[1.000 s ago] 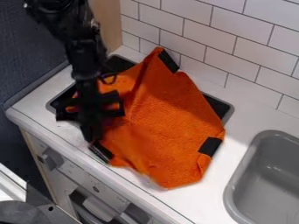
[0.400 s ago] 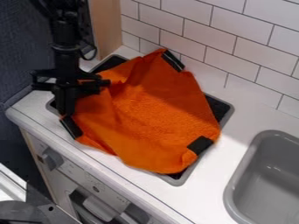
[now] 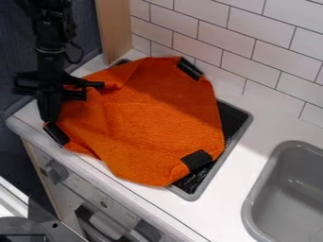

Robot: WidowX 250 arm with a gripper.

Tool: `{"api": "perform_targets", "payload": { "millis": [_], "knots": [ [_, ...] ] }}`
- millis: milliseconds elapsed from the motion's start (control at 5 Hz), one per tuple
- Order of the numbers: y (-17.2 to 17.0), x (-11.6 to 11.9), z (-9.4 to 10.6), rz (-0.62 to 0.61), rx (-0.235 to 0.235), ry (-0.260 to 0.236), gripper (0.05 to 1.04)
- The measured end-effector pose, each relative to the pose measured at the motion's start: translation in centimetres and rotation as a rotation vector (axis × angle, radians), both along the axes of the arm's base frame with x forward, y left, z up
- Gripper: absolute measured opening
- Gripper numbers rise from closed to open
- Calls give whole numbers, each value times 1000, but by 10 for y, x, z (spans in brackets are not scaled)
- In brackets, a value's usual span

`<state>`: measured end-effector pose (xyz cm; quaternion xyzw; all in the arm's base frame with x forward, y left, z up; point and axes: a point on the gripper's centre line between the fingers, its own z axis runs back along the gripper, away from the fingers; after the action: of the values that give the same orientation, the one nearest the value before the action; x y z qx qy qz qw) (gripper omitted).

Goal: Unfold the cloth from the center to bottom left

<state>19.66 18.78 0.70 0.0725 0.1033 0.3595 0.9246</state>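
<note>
White counter (image 3: 271, 120), grey sink (image 3: 287, 165) and dark stovetop (image 3: 232, 120) set in; orange cloth (image 3: 148, 123) on top (black-patched corners).

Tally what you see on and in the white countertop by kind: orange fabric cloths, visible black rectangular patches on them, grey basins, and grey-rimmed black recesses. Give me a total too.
Orange fabric cloth: 1
Black rectangular patches: 3
Grey basin: 1
Grey-rimmed black recess: 1
Total: 6

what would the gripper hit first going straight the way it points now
Pointing down, the gripper seems to hold the orange cloth at its black corner patch; beyond that, it would probably meet the white counter first, though depth is unclear.
</note>
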Motion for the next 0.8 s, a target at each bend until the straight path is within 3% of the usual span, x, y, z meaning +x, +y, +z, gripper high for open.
{"api": "perform_targets", "payload": {
  "millis": [200,400,600,800],
  "knots": [
    [13,4,-1,36,55,-55,51],
    [17,6,-1,55,79,-80,51],
    [17,6,-1,35,70,-75,66],
    [8,3,-1,10,37,-45,207]
  ]
}}
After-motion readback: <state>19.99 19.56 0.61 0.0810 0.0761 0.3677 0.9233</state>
